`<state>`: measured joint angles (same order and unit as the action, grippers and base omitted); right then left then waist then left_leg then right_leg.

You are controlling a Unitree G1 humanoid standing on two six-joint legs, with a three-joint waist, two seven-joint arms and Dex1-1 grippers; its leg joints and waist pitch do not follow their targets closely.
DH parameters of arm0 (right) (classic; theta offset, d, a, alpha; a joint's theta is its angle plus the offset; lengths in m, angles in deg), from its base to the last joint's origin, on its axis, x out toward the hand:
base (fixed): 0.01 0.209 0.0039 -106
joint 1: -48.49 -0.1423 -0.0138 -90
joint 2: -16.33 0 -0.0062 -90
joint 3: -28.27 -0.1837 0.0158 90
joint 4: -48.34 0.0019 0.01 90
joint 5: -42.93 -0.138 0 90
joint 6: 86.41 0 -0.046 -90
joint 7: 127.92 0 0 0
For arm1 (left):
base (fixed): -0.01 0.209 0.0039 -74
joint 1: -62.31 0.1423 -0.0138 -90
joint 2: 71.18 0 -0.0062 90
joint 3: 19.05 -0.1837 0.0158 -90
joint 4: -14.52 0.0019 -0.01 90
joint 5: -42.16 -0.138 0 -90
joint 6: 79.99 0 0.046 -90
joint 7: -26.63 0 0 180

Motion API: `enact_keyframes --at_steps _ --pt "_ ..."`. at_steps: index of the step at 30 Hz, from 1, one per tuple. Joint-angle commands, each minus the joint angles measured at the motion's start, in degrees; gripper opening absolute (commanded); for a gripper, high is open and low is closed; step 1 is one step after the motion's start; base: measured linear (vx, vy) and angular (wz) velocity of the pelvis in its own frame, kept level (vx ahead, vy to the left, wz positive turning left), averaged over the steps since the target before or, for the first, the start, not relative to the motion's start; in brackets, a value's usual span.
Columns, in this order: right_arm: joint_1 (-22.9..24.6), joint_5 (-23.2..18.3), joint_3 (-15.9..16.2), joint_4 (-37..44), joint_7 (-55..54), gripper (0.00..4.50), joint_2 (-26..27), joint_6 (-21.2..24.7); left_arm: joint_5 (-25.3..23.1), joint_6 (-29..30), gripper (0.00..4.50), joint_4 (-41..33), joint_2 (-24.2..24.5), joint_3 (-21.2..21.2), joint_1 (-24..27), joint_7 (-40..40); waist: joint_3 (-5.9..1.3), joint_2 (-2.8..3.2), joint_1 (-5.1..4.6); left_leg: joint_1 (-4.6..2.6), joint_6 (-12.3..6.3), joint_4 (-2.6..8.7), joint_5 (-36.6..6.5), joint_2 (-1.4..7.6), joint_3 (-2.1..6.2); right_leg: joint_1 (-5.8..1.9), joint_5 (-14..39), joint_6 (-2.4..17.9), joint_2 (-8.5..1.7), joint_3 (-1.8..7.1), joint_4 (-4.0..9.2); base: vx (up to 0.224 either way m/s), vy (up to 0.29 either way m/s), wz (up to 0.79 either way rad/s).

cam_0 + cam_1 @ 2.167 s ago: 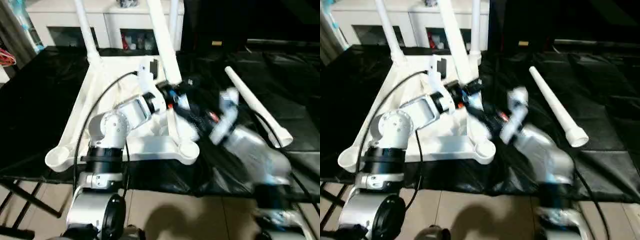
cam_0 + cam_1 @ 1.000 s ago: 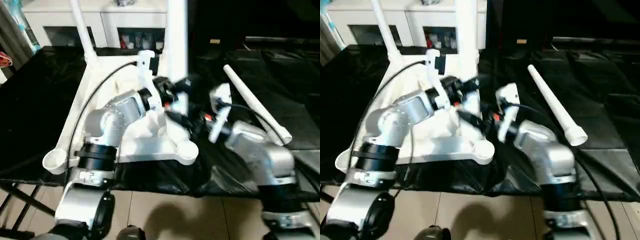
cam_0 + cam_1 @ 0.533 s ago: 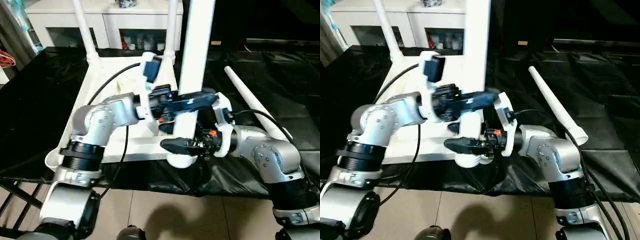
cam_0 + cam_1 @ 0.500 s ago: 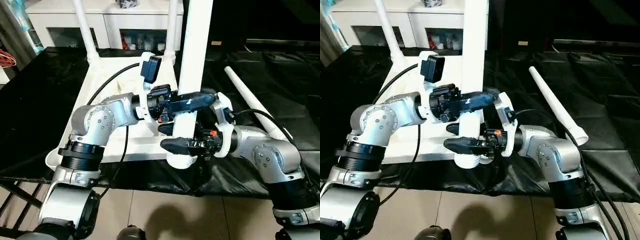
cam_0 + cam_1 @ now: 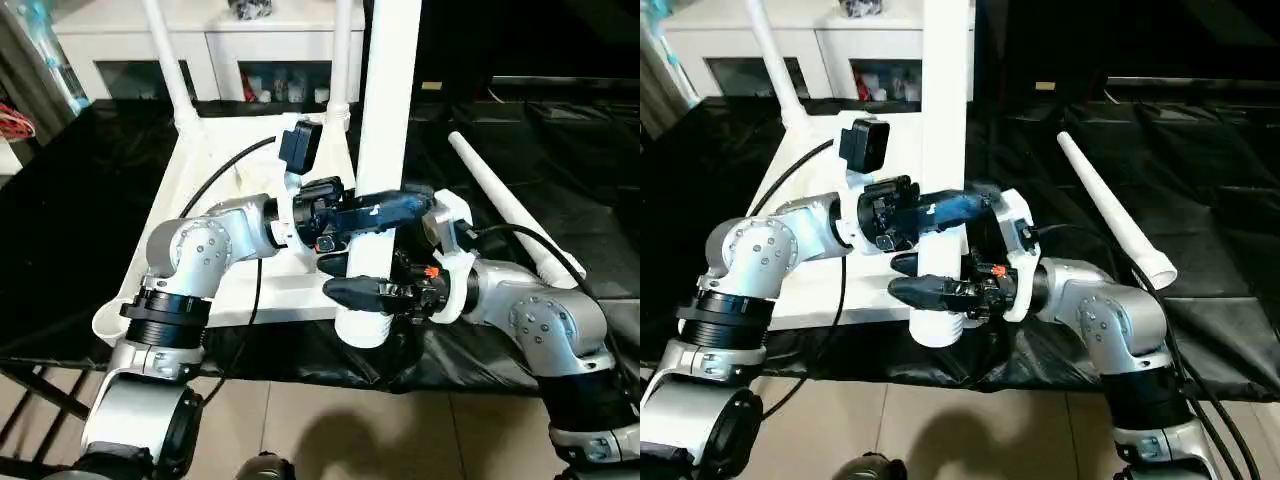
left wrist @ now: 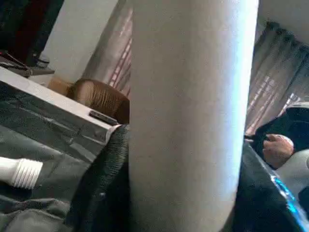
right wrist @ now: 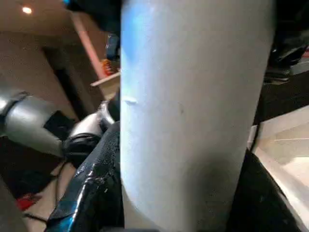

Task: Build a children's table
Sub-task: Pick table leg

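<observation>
You had two legs (image 5: 163, 55) already standing in the upturned tabletop (image 5: 205, 165), both the left gripper (image 5: 385, 208) and right gripper (image 5: 358, 290) clamped on a third leg (image 5: 385, 130) upright at its near corner — one spare leg (image 5: 510, 215) lay beside — roughly halfway

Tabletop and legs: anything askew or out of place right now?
One leg lies loose on the black cover, beside the upturned tabletop. The left gripper and right gripper clamp a third leg upright over the near right corner. Two far legs stand fitted.
</observation>
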<state>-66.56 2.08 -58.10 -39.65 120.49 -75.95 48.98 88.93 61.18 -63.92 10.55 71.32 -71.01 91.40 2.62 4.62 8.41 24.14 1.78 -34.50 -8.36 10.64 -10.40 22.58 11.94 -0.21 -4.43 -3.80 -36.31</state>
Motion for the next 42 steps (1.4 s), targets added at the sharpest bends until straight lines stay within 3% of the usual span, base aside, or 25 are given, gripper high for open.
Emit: enact_keyframes --at_steps 1,4,8,11,14,15,16,19,23,24,25,27,29,33,34,36,40,42 --pt "0.53 0.61 0.33 0.7 -2.3 2.0 0.55 -0.35 1.92 0.1 2.85 -1.15 -0.91 0.34 -0.98 -0.39 -4.34 -0.26 0.0 -2.1 -0.4 3.4 -11.69 2.27 1.27 -2.67 5.84 12.97 -3.91 2.22 4.39 0.0 0.0 0.0" --pt "1.12 0.57 0.31 1.0 -3.78 2.0 1.37 -0.95 1.65 -1.05 3.09 -1.61 -1.55 1.09 -0.74 -1.77 -4.39 -0.12 -0.12 -2.0 -0.76 3.42 -11.17 2.29 1.31 -2.59 6.08 12.51 -3.89 2.17 4.48 0.0 0.0 0.0" --pt "1.16 1.57 0.1 0.94 -5.99 1.99 2.41 -2.04 -3.34 -6.63 3.07 0.16 -3.05 1.68 -1.3 -8.25 -4.38 -0.05 -0.22 -2.05 -0.22 3.59 -12.34 2.41 1.47 -2.62 6.85 11.59 -3.91 2.2 4.72 0.0 0.0 0.0" --pt "0.68 4.53 -0.21 -0.2 -9.64 1.99 3.28 -4.76 -6.49 -9.25 3.07 1.39 -4.18 2.74 -2.44 -14.62 -4.42 -0.03 -0.31 -2.09 0.53 3.66 -12.65 2.4 1.49 -2.57 7.23 10.71 -3.95 2.23 4.73 0.0 0.0 0.0" --pt "0.16 8.37 0.11 -1.79 -13.75 1.98 3.61 -7.79 -10.41 -9.61 3.07 4.77 -5.46 4.65 -5.31 -26.57 -4.49 0.01 -0.36 -2.21 0.86 3.58 -12.45 2.32 1.48 -2.49 6.46 10.71 -3.84 2.2 4.66 0.0 0.0 0.0" --pt "0.16 8.37 0.11 -1.79 -13.75 1.98 3.61 -7.79 -10.41 -9.61 3.07 4.77 -5.46 4.65 -5.31 -26.57 -4.51 0.16 -0.37 -2.09 0.95 3.56 -12.15 2.32 1.52 -2.61 5.83 10.55 -3.85 2.21 4.56 0.0 0.0 0.0" --pt "-0.26 11.44 0.46 -2.38 -17.53 1.98 3.83 -9.82 -14.71 -11.3 3.07 7.56 -5.98 5.67 -7.1 -36.09 -4.48 0.12 -0.46 -2.04 0.97 3.53 -11.54 2.33 1.6 -2.59 4.58 10.3 -3.77 2.22 4.58 0.0 0.0 0.0" --pt "-1.0 15.09 0.86 -2.46 -22.07 1.98 4.34 -12.02 -18.78 -15.54 3.07 8.35 -6.22 5.41 -7.5 -41.19 -4.59 -0.2 -0.64 -1.75 0.18 3.28 -9.69 1.91 1.53 -3.02 3.7 9.28 -3.81 2.18 4.72 0.0 0.0 0.0" --pt "-2.55 17.59 0.3 -2.65 -27.96 1.98 6.25 -12.88 -18.07 -16.19 2.68 7.62 -8.77 8.42 -7.57 -47.14 -4.83 -0.09 -0.81 -1.61 -1.57 2.84 -6.86 1.91 1.39 -2.87 -0.11 11.27 -3.69 2.02 4.22 0.0 0.0 0.0" --pt "-2.92 18.15 0.22 -2.68 -29.23 1.98 6.75 -13.2 -18.17 -16.6 2.59 7.43 -9.34 8.98 -7.46 -48.67 -4.79 -0.87 -0.81 -1.6 -1.98 2.88 -6.88 1.93 1.28 -2.92 0.2 11.37 -3.71 2.03 4.44 0.0 0.0 0.0" --pt "-2.92 18.15 0.22 -2.68 -29.23 1.98 6.75 -13.2 -18.17 -16.6 2.48 7.43 -9.34 8.98 -7.46 -48.67 -4.77 -0.38 -0.67 -1.69 -2.35 2.84 -7.09 1.96 1.31 -2.77 1.3 11.6 -3.74 2.04 4.36 0.0 0.0 0.0" --pt "-3.4 18.96 0.33 -2.77 -30.95 1.98 7.51 -13.71 -17.82 -17.01 2.35 7.04 -10.49 9.95 -7.32 -50.95 -4.68 -0.25 -0.63 -1.78 -2.44 2.91 -7.8 2.06 1.31 -2.65 2.82 11.4 -3.74 2.07 4.53 0.0 0.0 0.0" --pt "-3.79 19.59 0.45 -2.76 -32.79 1.97 8.75 -13.9 -17.07 -16.94 2.1 5.83 -12.19 10.64 -6.78 -53.75 -4.49 -1.2 -0.64 -1.74 -2.41 3.07 -8.4 2.18 1.13 -2.61 5.32 10.86 -3.78 2.19 4.78 0.0 0.0 0.0" --pt "-4.0 19.94 0.52 -2.58 -33.98 1.96 9.76 -13.75 -16.63 -17.01 1.97 4.38 -13.69 10.77 -6.03 -55.54 -4.42 -1.52 -0.41 -1.79 -2.4 3.2 -7.92 2.33 1.2 -2.45 6.31 10.34 -3.89 2.27 4.68 0.0 0.0 0.0" --pt "-4.25 19.88 0.66 -2.37 -34.38 1.96 10.32 -13.36 -16.03 -17.06 1.97 3.46 -14.49 10.72 -5.45 -55.86 -4.35 -2.26 -0.58 -1.75 -2.37 3.25 -8.16 2.31 1.06 -2.46 6.5 9.89 -3.84 2.35 4.82 0.0 0.0 0.0" --pt "-4.39 19.77 0.63 -2.37 -34.46 1.96 10.47 -13.2 -15.52 -16.99 1.95 3.37 -14.68 10.83 -5.32 -55.57 -4.35 -1.91 -0.45 -1.74 -2.24 3.28 -7.97 2.27 1.14 -2.42 6.87 9.59 -3.92 2.32 4.79 0.0 0.0 0.0" --pt "-5.15 18.51 -0.49 -2.94 -33.88 1.95 10.06 -12.28 -14.48 -17.17 1.95 3.51 -14.42 11.32 -5.3 -54.07 -4.3 -2.58 -0.52 -1.77 -1.85 3.36 -7.94 2.29 1.08 -2.35 5.96 9.3 -3.84 2.39 4.76 0.0 0.0 0.0" --pt "-5.43 17.08 -1.61 -3.68 -32.41 1.95 9.51 -11.38 -13.89 -16.83 1.95 3.44 -13.91 11.3 -5.24 -52.47 -4.28 -2.41 -0.46 -1.78 -1.71 3.35 -7.98 2.27 1.09 -2.35 5.8 9.32 -3.86 2.41 4.71 0.0 0.0 0.0"
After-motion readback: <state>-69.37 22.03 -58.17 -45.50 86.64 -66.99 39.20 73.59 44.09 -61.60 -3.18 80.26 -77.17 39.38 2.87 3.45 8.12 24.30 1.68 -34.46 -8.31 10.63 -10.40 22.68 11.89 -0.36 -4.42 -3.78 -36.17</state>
